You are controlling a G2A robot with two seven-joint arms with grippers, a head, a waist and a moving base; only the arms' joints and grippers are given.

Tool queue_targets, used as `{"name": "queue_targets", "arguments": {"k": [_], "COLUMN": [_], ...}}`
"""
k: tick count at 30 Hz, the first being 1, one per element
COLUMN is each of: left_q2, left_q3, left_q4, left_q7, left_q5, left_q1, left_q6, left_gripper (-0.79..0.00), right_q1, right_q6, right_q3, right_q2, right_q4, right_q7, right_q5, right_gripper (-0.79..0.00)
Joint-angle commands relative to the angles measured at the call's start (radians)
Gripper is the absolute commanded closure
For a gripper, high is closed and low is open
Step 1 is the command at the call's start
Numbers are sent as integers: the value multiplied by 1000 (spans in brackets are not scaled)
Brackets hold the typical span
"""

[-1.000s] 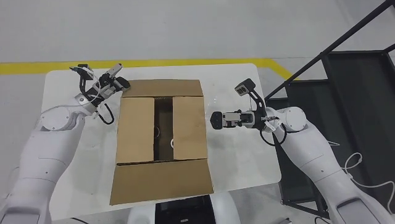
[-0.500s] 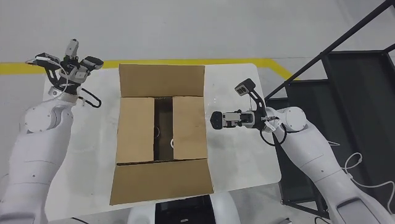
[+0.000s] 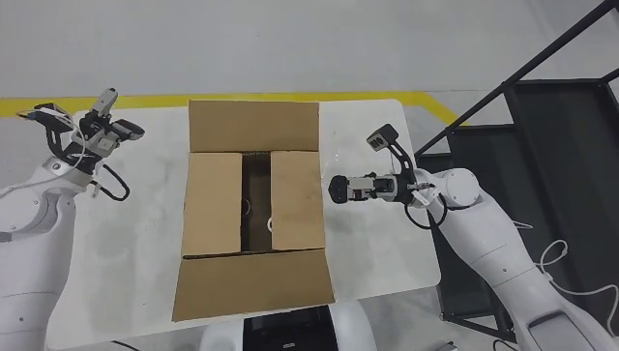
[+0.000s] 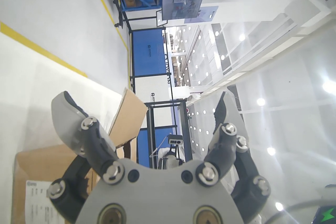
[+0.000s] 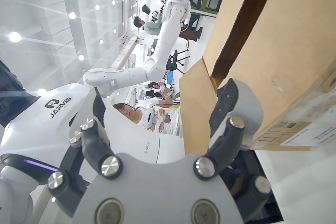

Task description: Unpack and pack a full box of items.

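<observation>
swung out from the box's far left corner, the left gripper now hangs above the far left edge of the table, well apart from the box, its fingers spread with nothing between them. the far flap it was touching a second ago now lies folded back. at the table's middle sits the cardboard box, far and near flaps opened outward, the two side flaps lying inward with a dark gap between them (the contents are too dim to make out). just right of the box, the right gripper has kept its place, jaws parted and empty, pointing at the box's side.
</observation>
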Motion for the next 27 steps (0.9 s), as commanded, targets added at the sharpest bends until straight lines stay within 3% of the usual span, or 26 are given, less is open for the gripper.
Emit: {"name": "queue_targets", "arguments": {"k": [1,7,17,27], "left_q2": [1,1,6,15], "left_q3": [-1,7,-16,-71], "left_q4": [-18,-34,-49,-79], "left_q7": [-14,-17,-5,10], "left_q5": [8,38,102,145], "left_q1": [9,12,24,41], "left_q6": [19,35,43,50], "left_gripper": [-785,-785,-785,-785], "right_q1": [12,137,294,343], "right_q6": [24,119,167,183], "right_q3": [-25,-171,-468,-572], "right_q2": [-5,-43,-144,-208], "right_q4": [-25,-61,-19,36], "right_q7": [-12,-75,-218,-325], "right_q5": [-31,-178,-415,-500], "right_gripper": [-785,-785,-785,-785]}}
